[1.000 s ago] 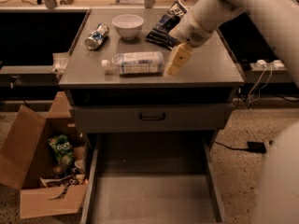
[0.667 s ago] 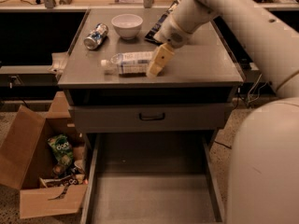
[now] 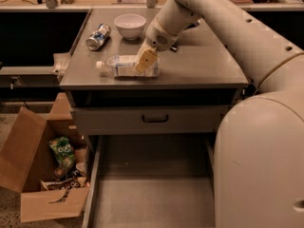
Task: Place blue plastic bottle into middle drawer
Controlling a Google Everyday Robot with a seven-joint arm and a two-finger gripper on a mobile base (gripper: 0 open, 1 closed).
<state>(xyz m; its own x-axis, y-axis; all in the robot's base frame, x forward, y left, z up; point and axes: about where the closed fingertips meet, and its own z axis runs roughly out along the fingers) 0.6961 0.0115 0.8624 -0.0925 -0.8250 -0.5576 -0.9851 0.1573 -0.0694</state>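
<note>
On the cabinet top, the blue plastic bottle (image 3: 121,66) lies on its side, cap pointing away from the gripper (image 3: 146,60), which sits right over its label end. Open or closed, can't tell. Risks: round bottle could roll or skid toward the front edge if caught off-centre, or slip mid-carry & miss the middle drawer (image 3: 152,194), open below. Can (image 3: 98,36) & bowl (image 3: 129,25) are near, could get knocked. Hidden: part of bottle behind gripper; drawer's near end cut off.

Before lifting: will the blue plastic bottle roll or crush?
The blue plastic bottle lies on its side on the cabinet top, so a nudge may roll it. Clear plastic probably dents. The gripper is over its body, off the cap.
</note>
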